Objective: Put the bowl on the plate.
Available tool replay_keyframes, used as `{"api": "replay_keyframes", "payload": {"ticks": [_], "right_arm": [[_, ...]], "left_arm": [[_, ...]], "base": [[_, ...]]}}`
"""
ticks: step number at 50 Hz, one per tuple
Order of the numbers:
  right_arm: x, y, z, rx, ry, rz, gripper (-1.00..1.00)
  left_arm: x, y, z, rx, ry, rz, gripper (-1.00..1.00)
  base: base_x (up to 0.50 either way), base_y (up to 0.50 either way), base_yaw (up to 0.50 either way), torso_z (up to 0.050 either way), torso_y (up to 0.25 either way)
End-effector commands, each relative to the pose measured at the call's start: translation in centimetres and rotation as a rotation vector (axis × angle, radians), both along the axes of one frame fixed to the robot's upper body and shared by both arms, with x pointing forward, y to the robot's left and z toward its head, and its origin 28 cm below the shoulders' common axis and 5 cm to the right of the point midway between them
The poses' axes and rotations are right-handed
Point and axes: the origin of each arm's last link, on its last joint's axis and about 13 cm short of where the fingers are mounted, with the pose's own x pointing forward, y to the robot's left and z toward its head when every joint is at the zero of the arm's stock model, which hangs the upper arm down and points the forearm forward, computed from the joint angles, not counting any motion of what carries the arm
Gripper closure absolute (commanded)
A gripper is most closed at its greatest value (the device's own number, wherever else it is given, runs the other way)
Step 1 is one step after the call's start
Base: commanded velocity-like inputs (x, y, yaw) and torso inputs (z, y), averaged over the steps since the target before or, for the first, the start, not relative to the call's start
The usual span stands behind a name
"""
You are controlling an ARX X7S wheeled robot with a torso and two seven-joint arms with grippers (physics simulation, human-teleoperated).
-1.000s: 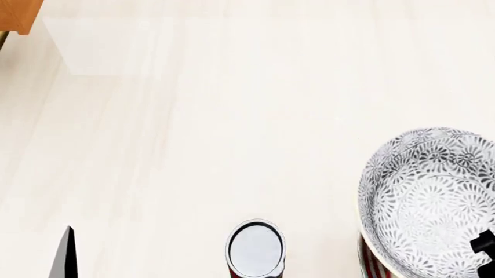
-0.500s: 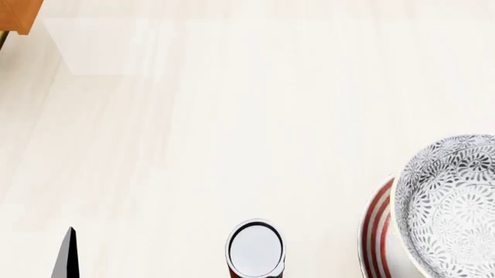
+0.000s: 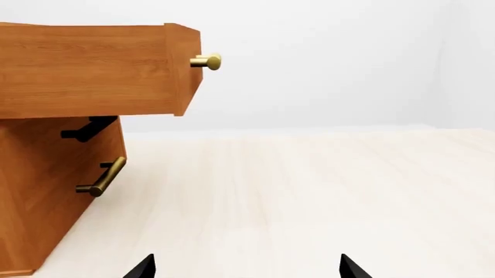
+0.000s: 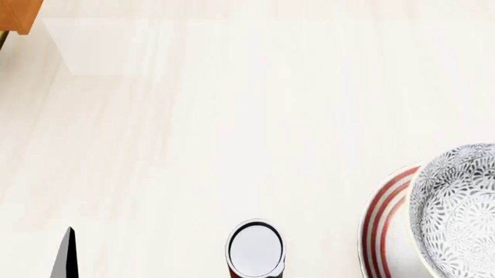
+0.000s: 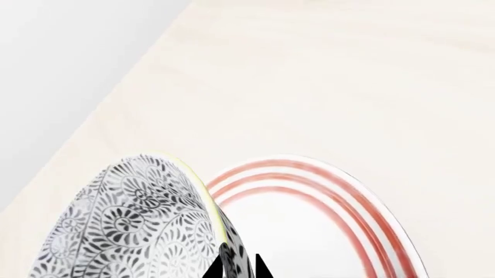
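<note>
Since a second ago the bowl [image 4: 460, 211] has shifted toward the right edge of the head view, uncovering more of the red-ringed plate [image 4: 384, 223] beneath it. The right gripper [image 5: 236, 267] pinches the bowl's rim, the bowl tilted over the plate. The left gripper [image 3: 246, 267] is spread wide above bare table [image 4: 232, 116], facing a wooden cabinet [image 3: 69, 116]; a can [image 4: 255, 249] stands left of the plate.

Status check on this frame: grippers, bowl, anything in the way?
Right gripper shut on bowl rim, above plate. Left gripper open. Can beside plate, apart.
</note>
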Motion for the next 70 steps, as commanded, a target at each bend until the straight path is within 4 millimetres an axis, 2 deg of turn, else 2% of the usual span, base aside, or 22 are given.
{"api": "replay_keyframes", "payload": {"ticks": [1, 44, 70], "right_arm": [[-0.2, -0.6, -0.1, 0.005, -0.046, -0.03, 1.0], [1.5, -0.9, -3.3, 0.073, -0.012, -0.055, 1.0], [2.1, -0.9, -4.1, 0.086, 0.009, -0.059, 1.0]], "left_arm": [[-0.2, 0.0, 0.6, -0.026, -0.033, -0.008, -1.0], [-0.1, 0.0, 0.6, -0.027, -0.031, -0.005, -1.0], [-0.1, 0.1, 0.7, -0.027, -0.033, -0.002, -1.0]], "base": [[0.0, 0.0, 0.0, 0.0, 0.0], [0.0, 0.0, 0.0, 0.0, 0.0], [0.0, 0.0, 0.0, 0.001, 0.0]]}}
